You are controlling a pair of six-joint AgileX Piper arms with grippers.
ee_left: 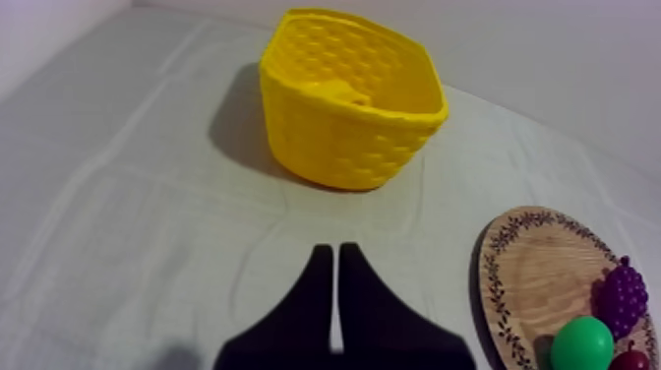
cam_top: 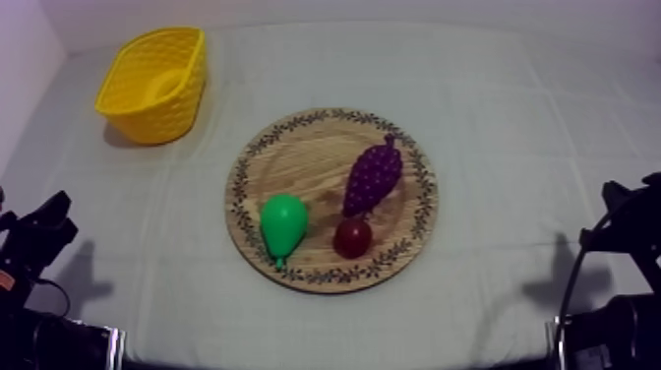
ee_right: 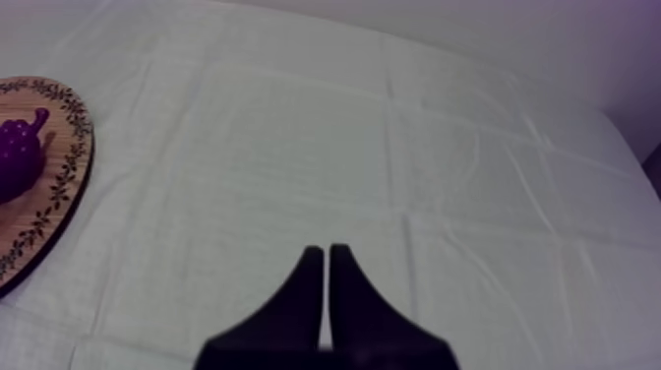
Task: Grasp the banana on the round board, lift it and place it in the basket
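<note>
The banana (cam_top: 168,85) lies inside the yellow basket (cam_top: 187,103) at the table's far left; in the left wrist view the banana (ee_left: 342,93) shows as a yellow curve against the basket's (ee_left: 344,148) inner wall. The round wooden board (cam_top: 295,162) sits mid-table with a green pear (cam_top: 283,224), purple grapes (cam_top: 373,177) and a small red fruit (cam_top: 352,237) on it. My left gripper (ee_left: 330,252) is shut on nothing, low at the left side (cam_top: 41,232), pointing toward the basket. My right gripper (ee_right: 326,252) is shut on nothing, low at the right side (cam_top: 624,211).
The board's rim (ee_right: 59,187) with the grapes (ee_right: 20,157) lies off to one side of my right gripper over bare cloth. The pear (ee_left: 582,342) and grapes (ee_left: 626,297) show on the board (ee_left: 536,266) beside my left gripper.
</note>
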